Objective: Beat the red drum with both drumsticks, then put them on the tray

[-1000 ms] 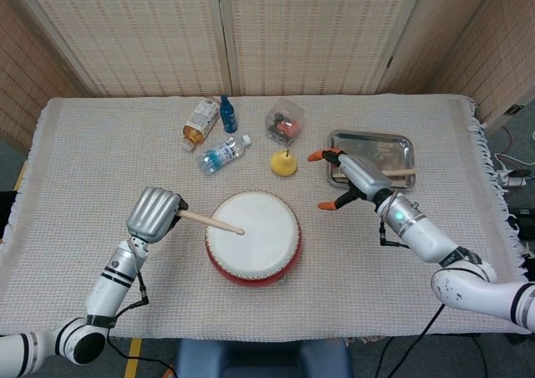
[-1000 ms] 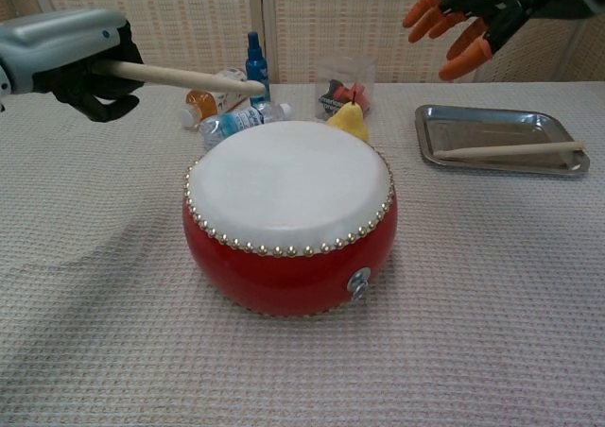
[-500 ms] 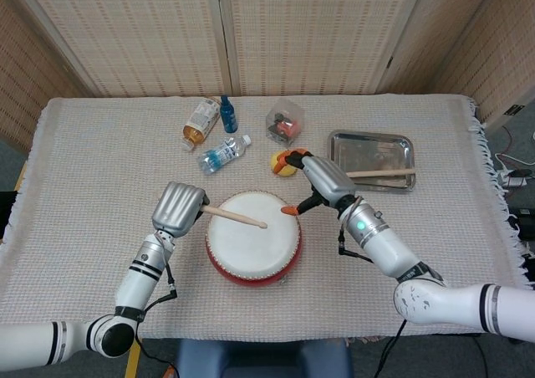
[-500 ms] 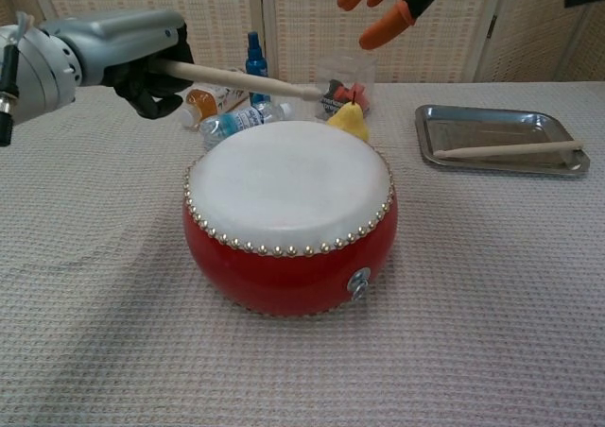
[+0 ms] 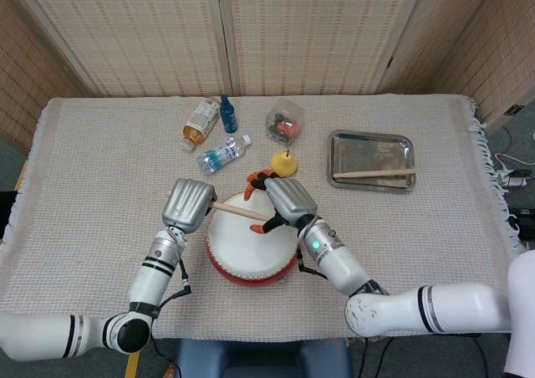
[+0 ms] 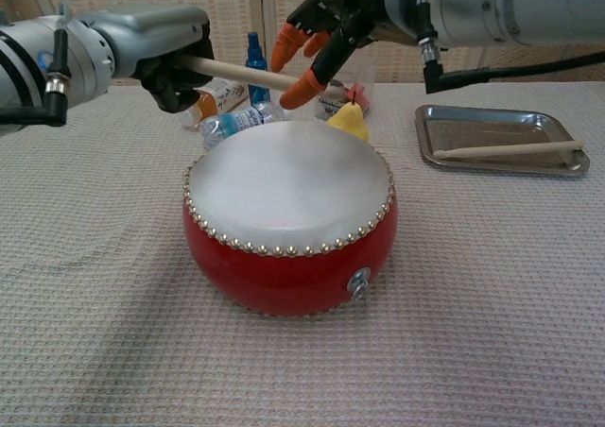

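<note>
Red drum (image 5: 252, 246) sits mid surface (image 5: 100, 169) w/ white head up; metal tray (image 5: 371, 160) off to its right holds one drumstick (image 5: 374, 173) lying flat. Left robot hand (image 5: 187, 205) clenched round 2nd drumstick (image 5: 241, 211), stick held above the drum head. Right robot hand (image 5: 281, 201) over drum's far edge, fingers spread, grasping nothing, orange fingertips (image 6: 301, 89) at the stick's tip, contact unclear.

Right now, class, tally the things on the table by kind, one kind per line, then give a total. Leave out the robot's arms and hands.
Drum: 1
Drumsticks: 2 (one on the tray, one held above the drum)
Tray: 1
Bottles: 3 (orange, blue, clear)
Yellow pear: 1
Clear container: 1
Total: 9
</note>
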Tool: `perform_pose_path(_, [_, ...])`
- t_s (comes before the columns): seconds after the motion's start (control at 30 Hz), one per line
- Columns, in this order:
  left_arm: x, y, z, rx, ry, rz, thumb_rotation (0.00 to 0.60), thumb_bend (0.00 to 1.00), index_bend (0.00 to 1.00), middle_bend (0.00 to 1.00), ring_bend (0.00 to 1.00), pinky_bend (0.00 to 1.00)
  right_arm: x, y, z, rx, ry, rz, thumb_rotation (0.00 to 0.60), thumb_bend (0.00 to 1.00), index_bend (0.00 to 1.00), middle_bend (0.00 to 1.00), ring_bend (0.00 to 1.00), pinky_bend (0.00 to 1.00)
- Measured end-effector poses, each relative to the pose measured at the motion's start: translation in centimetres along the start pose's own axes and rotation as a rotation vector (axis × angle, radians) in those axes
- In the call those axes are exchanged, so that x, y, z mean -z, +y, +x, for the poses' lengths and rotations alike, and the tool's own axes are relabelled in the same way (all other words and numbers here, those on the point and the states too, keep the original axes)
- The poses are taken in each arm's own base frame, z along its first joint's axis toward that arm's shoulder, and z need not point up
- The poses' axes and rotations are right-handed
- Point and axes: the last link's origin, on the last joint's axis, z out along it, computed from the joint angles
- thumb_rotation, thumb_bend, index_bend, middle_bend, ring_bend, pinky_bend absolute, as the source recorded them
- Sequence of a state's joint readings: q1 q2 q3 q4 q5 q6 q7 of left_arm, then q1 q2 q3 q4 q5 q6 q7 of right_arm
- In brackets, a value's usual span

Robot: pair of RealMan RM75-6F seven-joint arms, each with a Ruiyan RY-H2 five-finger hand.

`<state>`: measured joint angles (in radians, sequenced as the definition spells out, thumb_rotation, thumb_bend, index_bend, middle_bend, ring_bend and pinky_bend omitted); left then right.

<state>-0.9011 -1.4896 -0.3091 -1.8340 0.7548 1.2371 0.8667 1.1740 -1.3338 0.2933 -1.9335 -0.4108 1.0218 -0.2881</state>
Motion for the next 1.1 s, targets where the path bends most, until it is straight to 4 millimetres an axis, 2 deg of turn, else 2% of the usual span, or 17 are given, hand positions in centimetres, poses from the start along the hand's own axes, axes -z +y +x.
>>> perform_pose_path(0.27, [-0.1, 0.6, -0.1, -0.012, -0.001, 0.004, 0.6, 0.81, 0.96, 1.0, 1.0, 1.0, -0.7, -0.3, -0.4, -0.023, 0.039, -0.009, 0.6, 0.22, 0.5, 0.21, 0.08, 0.2])
perform_pose_path(0.6, [-0.1, 1.5, -0.4, -0.021, -0.012, -0.005, 0.6, 0.81, 0.96, 1.0, 1.0, 1.0, -1.6, -0.7, -1.1, -0.026, 0.056, -0.012, 0.6, 0.27, 0.51, 0.21, 0.08, 0.2])
perform_pose_path(1.1, [-0.1, 1.7, -0.7, -0.032, -0.012, -0.015, 0.6, 0.81, 0.95, 1.0, 1.0, 1.0, -2.1, -0.9, -1.8, -0.011, 0.056, -0.015, 0.6, 0.38, 0.56, 0.22, 0.08, 0.2])
